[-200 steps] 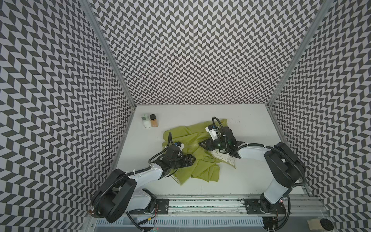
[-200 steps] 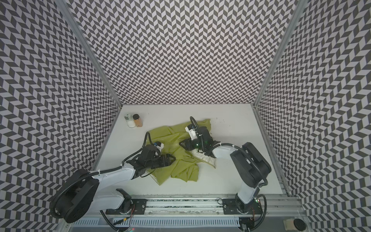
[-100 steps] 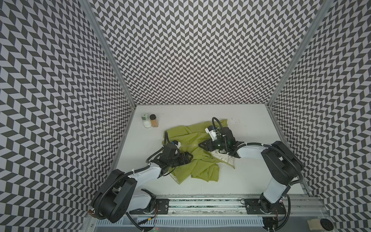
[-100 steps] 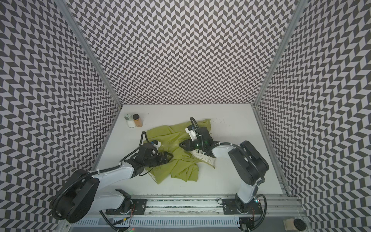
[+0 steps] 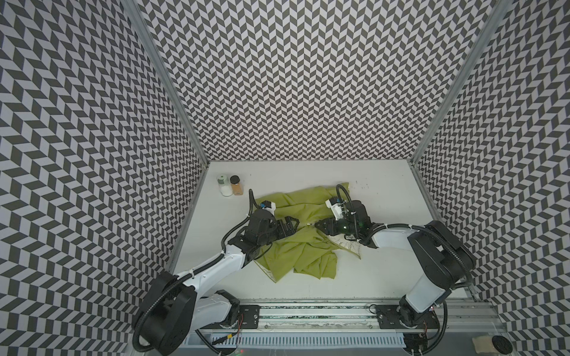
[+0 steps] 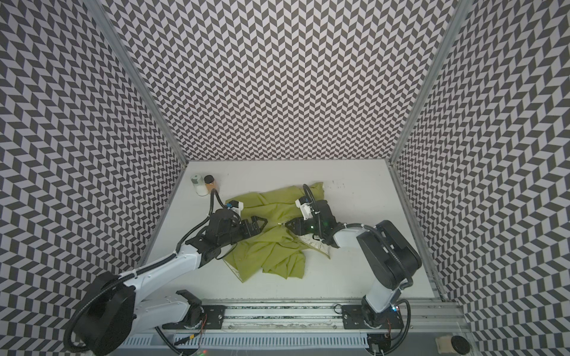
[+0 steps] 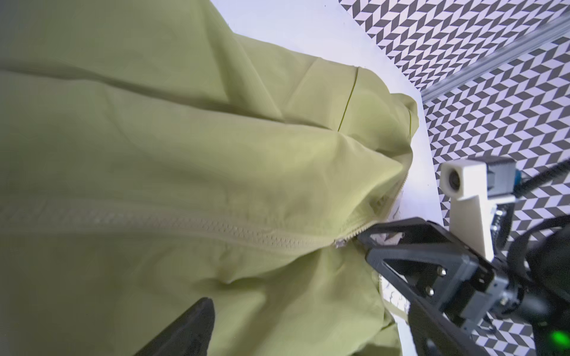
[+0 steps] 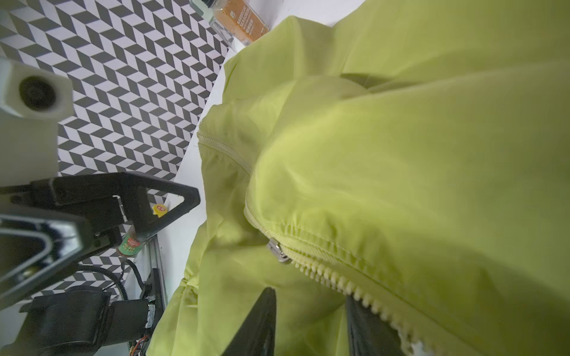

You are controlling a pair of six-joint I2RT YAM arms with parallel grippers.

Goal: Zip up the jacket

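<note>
The lime-green jacket lies crumpled mid-table, with a strip of cream printed lining showing under the right arm. Its zipper is closed up to a small metal slider. My left gripper is open just left of the slider, low over the fabric; both fingers show in its wrist view. My right gripper faces it from the right. Its fingers stand apart with loose fabric and the open zipper teeth between them.
Two spice jars stand at the back left by the wall; the brown one also shows in the right wrist view. Chevron walls close three sides. The arms' rail runs along the front edge.
My left gripper has opened wider and shifted slightly towards the back. The right gripper's jaws have narrowed a little; that arm has barely moved.
</note>
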